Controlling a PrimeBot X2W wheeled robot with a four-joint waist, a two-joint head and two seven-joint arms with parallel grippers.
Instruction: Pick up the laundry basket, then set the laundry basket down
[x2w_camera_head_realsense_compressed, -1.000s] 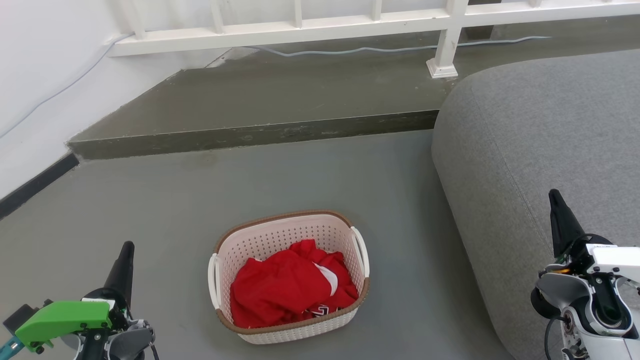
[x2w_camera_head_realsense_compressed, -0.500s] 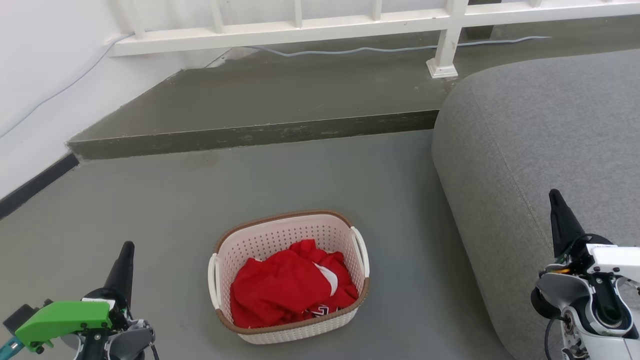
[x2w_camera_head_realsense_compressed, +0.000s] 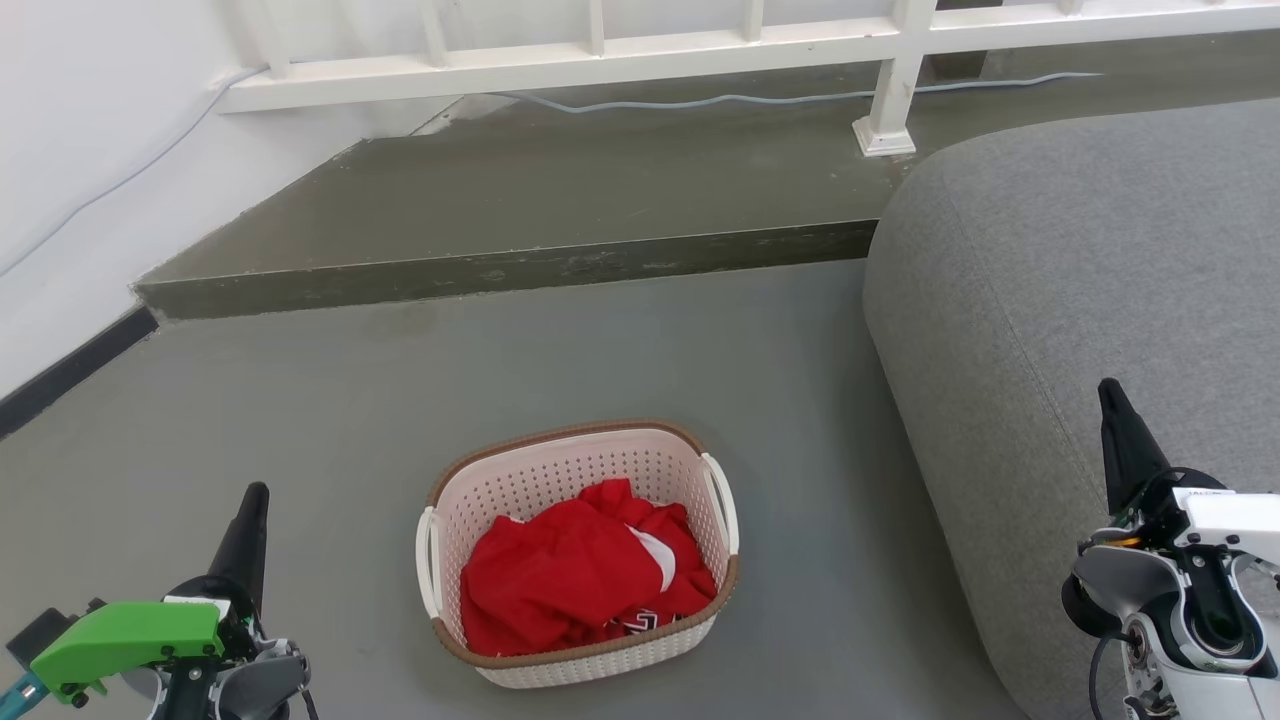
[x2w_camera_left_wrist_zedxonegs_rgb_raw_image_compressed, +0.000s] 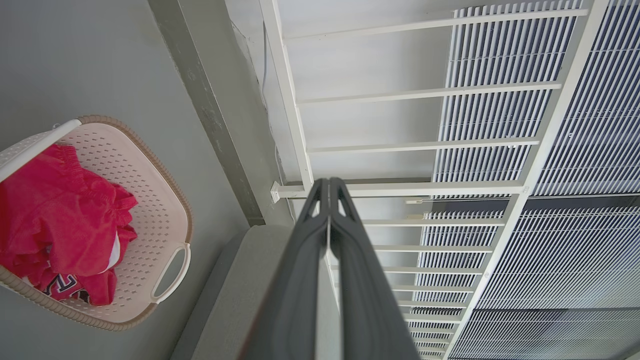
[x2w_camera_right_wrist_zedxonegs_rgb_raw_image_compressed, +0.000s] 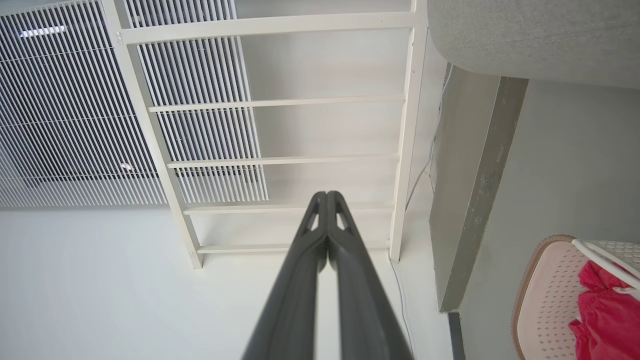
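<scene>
In the head view, one laundry basket (x2w_camera_head_realsense_compressed: 560, 472) is sitting upright on the grey floor (x2w_camera_head_realsense_compressed: 640, 350), low in the frame toward 6 o'clock. It is holding one crumpled red garment (x2w_camera_head_realsense_compressed: 575, 580) with a white patch, which is filling most of the bottom. Two white loop handles are showing, one at the basket's 9 o'clock (x2w_camera_head_realsense_compressed: 428, 560) and one at its 3 o'clock (x2w_camera_head_realsense_compressed: 722, 500). A grey sofa (x2w_camera_head_realsense_compressed: 1080, 260) is lying at the basket's 3 o'clock, apart from it. The left gripper (x2w_camera_head_realsense_compressed: 254, 500) is hanging at the basket's 8 o'clock and the right gripper (x2w_camera_head_realsense_compressed: 1112, 400) at its 3 o'clock over the sofa edge, both well apart from the basket.

In the left wrist view, the left gripper (x2w_camera_left_wrist_zedxonegs_rgb_raw_image_compressed: 328, 182) is pointing at a white railing (x2w_camera_left_wrist_zedxonegs_rgb_raw_image_compressed: 400, 145); its jaws are pressing together and gripping nothing. The laundry basket (x2w_camera_left_wrist_zedxonegs_rgb_raw_image_compressed: 150, 200) with the red garment (x2w_camera_left_wrist_zedxonegs_rgb_raw_image_compressed: 55, 210) is lying at 9 o'clock.

In the right wrist view, the right gripper (x2w_camera_right_wrist_zedxonegs_rgb_raw_image_compressed: 326, 195) is showing jaws likewise together and empty. The laundry basket (x2w_camera_right_wrist_zedxonegs_rgb_raw_image_compressed: 545, 295) is peeking in at 4 o'clock, the red garment (x2w_camera_right_wrist_zedxonegs_rgb_raw_image_compressed: 605, 310) inside it.
</scene>
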